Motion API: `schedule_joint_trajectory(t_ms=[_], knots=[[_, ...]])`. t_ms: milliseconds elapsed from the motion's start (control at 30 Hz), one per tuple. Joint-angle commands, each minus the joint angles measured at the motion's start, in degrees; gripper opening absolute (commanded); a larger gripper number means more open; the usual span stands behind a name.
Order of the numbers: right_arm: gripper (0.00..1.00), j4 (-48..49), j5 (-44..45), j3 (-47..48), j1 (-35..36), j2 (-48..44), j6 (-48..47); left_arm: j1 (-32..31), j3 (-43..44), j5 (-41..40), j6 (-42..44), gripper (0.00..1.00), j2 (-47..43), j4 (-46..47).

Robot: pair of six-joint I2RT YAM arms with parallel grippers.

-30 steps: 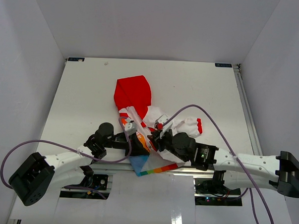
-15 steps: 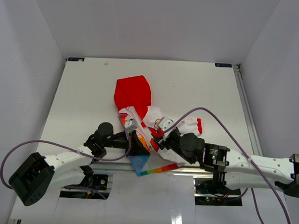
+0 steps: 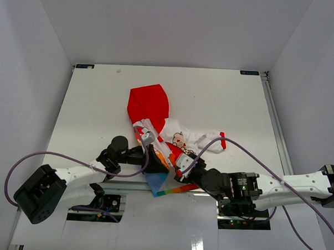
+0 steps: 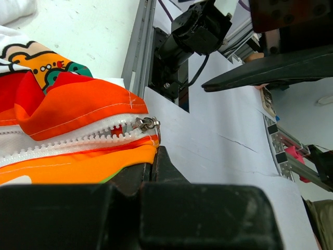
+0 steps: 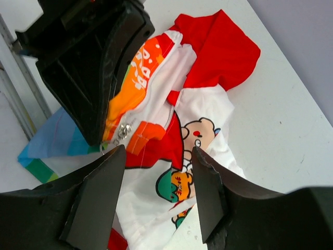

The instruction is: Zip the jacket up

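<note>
The jacket point(image 3: 180, 138) lies crumpled near the table's front edge, with its red hood point(image 3: 148, 103) pointing away and its rainbow hem point(image 3: 174, 190) hanging over the edge. My left gripper point(image 3: 152, 156) is shut on the orange fabric point(image 4: 78, 161) at the bottom of the zipper, right under the metal slider point(image 4: 147, 123). Just right of it, my right gripper point(image 3: 186, 165) stands open over the white cartoon panel point(image 5: 195, 138), nothing between its fingers. In the right wrist view the slider point(image 5: 123, 130) sits beside the left gripper point(image 5: 88, 57), just ahead of my right gripper point(image 5: 158, 151).
A metal rail point(image 3: 125, 184) runs along the table's near edge under the arms. A purple cable point(image 3: 249, 156) loops from the right arm across the table. One sleeve with a red cuff point(image 3: 222, 141) sticks out to the right. White walls enclose the table point(image 3: 224, 94).
My right gripper has opened and drawn back toward the near edge. The white panel it was at now lies flatter, showing the cartoon. The left gripper has kept its hold.
</note>
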Motion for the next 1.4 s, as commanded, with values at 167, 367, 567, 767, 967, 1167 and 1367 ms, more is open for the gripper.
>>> schedule_joint_trajectory(t_ms=[167, 367, 567, 767, 967, 1167, 1367], knots=[[0.61, 11.71, 1.85, -11.11, 3.24, -4.64, -6.99, -0.29, -0.68, 0.86, -2.82, 0.0, -2.4, 4.66], [0.59, 18.32, 4.18, -13.49, 6.67, -0.65, -13.97, -0.29, -1.06, 1.5, -3.92, 0.0, -3.05, 5.96], [0.58, 26.76, 7.48, -14.9, 9.81, 3.5, -21.87, -0.29, -0.8, 2.27, -5.07, 0.0, -2.05, 6.57], [0.57, 32.72, 11.86, -14.62, 10.16, 8.4, -27.26, -0.23, -0.79, 2.55, -5.64, 0.0, -1.94, 6.72], [0.56, 38.61, 14.07, -14.59, 10.27, 11.18, -31.53, -0.29, -0.76, 2.73, -5.79, 0.0, -1.85, 6.63], [0.55, 41.2, 13.44, -14.94, 10.39, 11.52, -33.12, -0.29, -0.7, 2.88, -5.88, 0.0, -1.56, 6.66], [0.53, 43.55, 14.72, -14.91, 10.54, 12.88, -34.83, -0.29, -0.79, 2.96, -5.88, 0.0, -1.7, 6.66]])
